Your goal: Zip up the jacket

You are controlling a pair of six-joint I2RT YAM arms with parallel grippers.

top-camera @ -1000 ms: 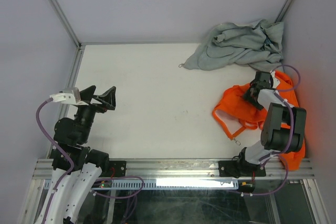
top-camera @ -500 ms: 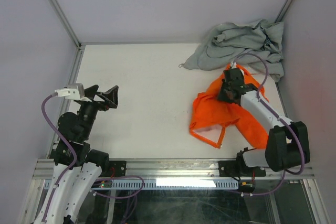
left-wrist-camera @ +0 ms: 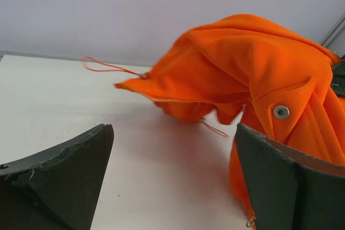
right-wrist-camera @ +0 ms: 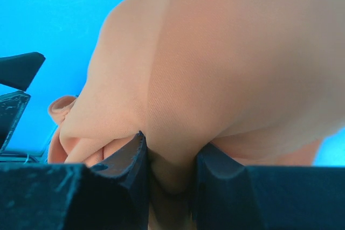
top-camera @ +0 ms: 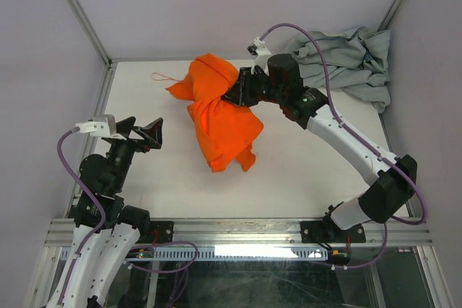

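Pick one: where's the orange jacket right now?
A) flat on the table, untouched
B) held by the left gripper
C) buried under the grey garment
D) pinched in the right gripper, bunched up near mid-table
D: the right gripper is shut on a fold of the jacket, which is bunched up by the table's middle, while the left gripper is open and holds nothing.

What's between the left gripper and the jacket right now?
Only bare white table lies between the left gripper and the jacket. The top external view shows this stretch, and the left wrist view agrees.
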